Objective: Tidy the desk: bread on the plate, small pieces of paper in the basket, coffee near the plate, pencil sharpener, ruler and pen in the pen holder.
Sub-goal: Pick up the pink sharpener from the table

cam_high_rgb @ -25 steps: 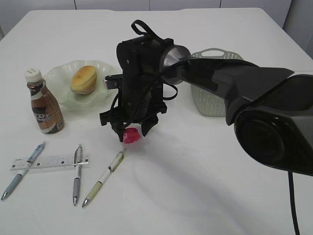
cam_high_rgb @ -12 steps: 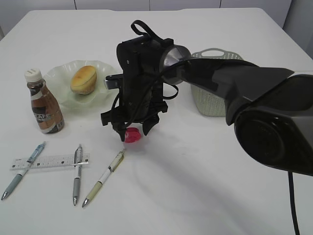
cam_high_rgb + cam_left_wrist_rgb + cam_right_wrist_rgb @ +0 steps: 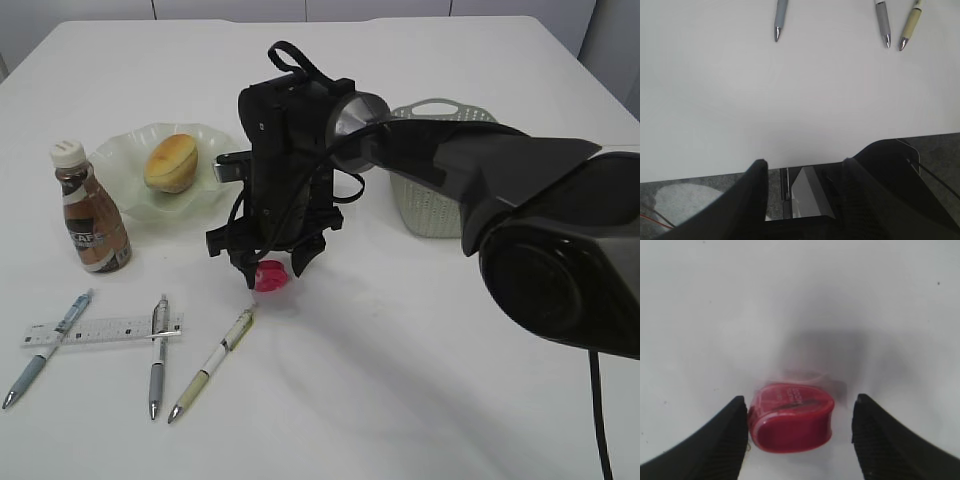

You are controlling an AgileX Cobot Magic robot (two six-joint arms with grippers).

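The right claw (image 3: 271,268) stands over the red pencil sharpener (image 3: 791,417) at the middle of the bench (image 3: 420,350), fingers spread wide on either side of it; the left-hand finger (image 3: 730,440) looks to be touching it and the other stands clear. The left claw (image 3: 802,195) hangs half open and empty past the bench's edge. The bread (image 3: 171,162) lies on the plate (image 3: 120,160) at ten o'clock of the sharpener, the coffee (image 3: 90,215) just beside that plate, the basket (image 3: 430,210) at two o'clock, and the ruler (image 3: 100,330) and pens (image 3: 158,355) at seven to eight o'clock.
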